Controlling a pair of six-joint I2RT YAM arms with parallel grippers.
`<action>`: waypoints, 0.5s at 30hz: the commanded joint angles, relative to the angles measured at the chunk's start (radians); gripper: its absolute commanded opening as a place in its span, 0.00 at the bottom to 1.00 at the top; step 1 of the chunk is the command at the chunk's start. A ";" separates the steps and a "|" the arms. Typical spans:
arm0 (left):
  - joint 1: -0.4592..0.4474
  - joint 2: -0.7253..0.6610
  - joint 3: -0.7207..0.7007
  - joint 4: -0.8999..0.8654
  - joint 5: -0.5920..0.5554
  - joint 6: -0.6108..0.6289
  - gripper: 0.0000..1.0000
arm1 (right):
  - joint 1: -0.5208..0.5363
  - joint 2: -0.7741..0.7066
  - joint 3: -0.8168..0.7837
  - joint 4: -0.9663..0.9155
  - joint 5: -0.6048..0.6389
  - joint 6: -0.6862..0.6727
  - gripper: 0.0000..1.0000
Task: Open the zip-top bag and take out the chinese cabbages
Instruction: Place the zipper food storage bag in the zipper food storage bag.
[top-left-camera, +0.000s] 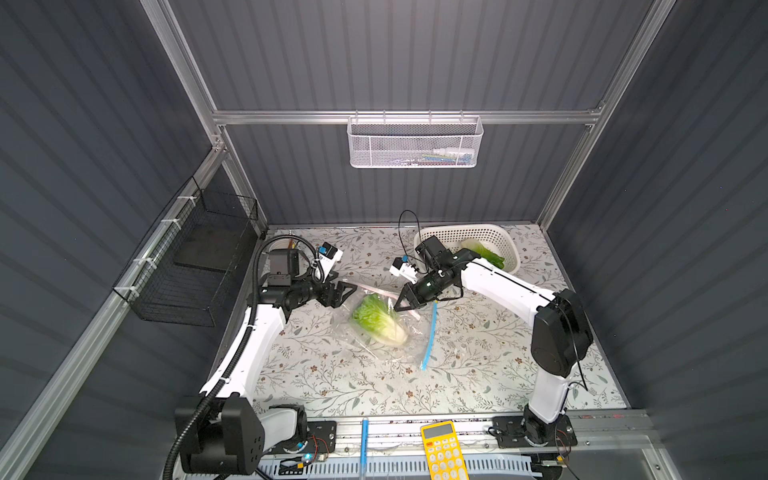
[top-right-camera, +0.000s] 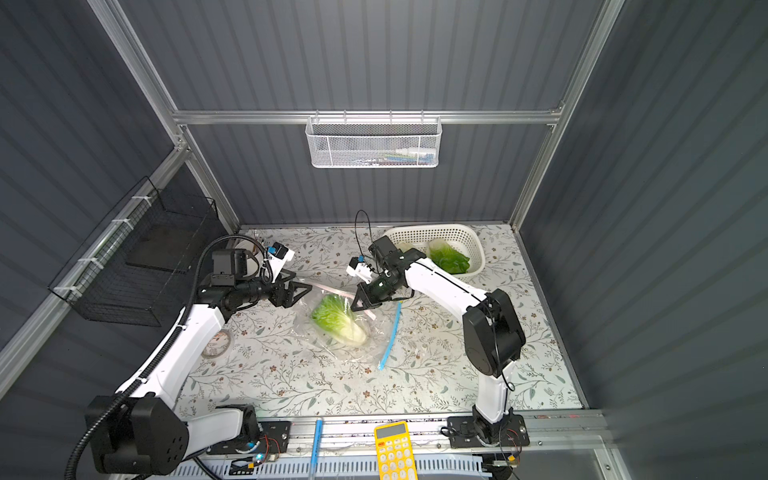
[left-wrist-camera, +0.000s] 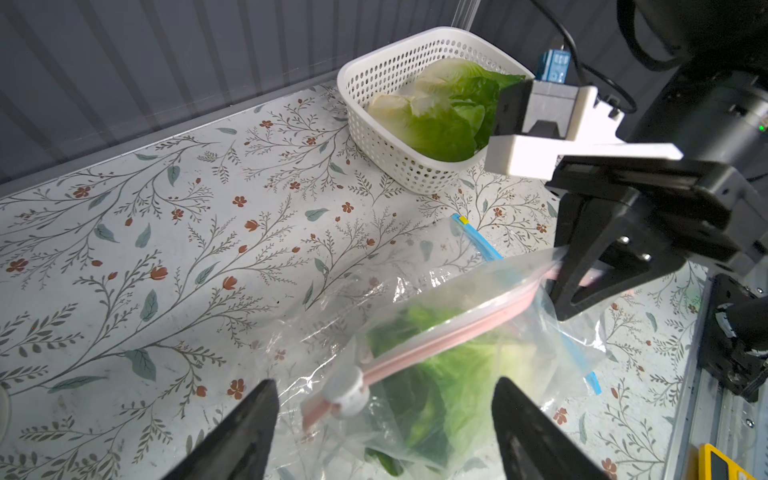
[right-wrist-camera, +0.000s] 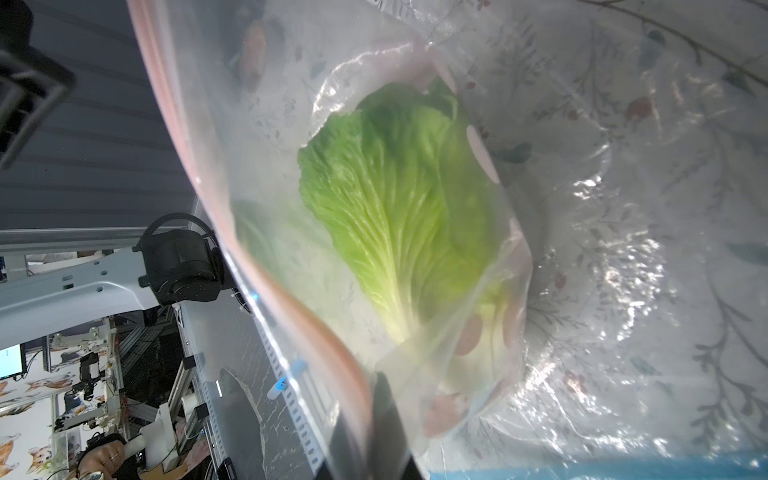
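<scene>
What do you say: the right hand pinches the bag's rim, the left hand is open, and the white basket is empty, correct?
One error: the left wrist view shows chinese cabbages in the white basket. The right hand does pinch the bag's rim; the left hand is open.

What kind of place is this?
Probably a robot lab booth, not a kitchen. A left arm and right arm are mounted on a metal rail, and grey panel walls box in the flowered table.
</scene>
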 joint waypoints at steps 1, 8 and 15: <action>-0.012 0.009 -0.018 -0.030 0.010 0.027 0.78 | -0.008 0.015 0.023 -0.028 -0.025 -0.020 0.00; -0.030 0.023 -0.023 -0.027 -0.008 0.028 0.61 | -0.010 0.016 0.028 -0.033 -0.047 -0.025 0.00; -0.047 0.019 -0.029 -0.011 -0.072 0.022 0.59 | -0.012 0.018 0.036 -0.039 -0.058 -0.028 0.00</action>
